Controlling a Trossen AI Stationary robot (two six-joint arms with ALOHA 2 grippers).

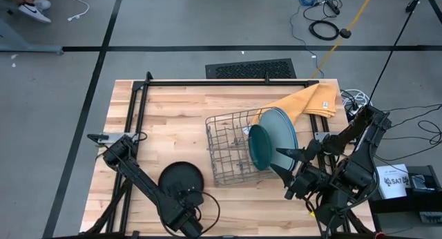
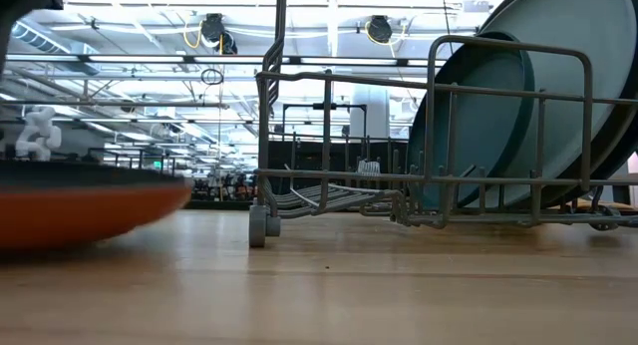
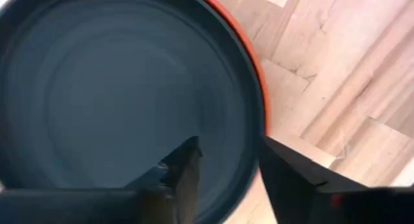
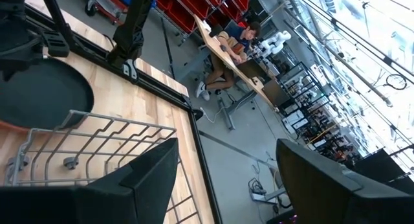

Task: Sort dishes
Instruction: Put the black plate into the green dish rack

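Left claw [image 3: 226, 179] parted astride black plate [image 1: 181, 178] rim; perhaps 3 plates [image 1: 276, 139] in rack [image 1: 228, 153].

Round flat black plate [image 1: 181, 178] lying face-up atop an orange-red plate [image 2: 85, 213], only a rim sliver showing, on the wooden table's near left. Dark teal round plate [image 1: 260, 146] standing on edge in the wire rack, in front of larger pale blue plate [image 1: 284, 132].
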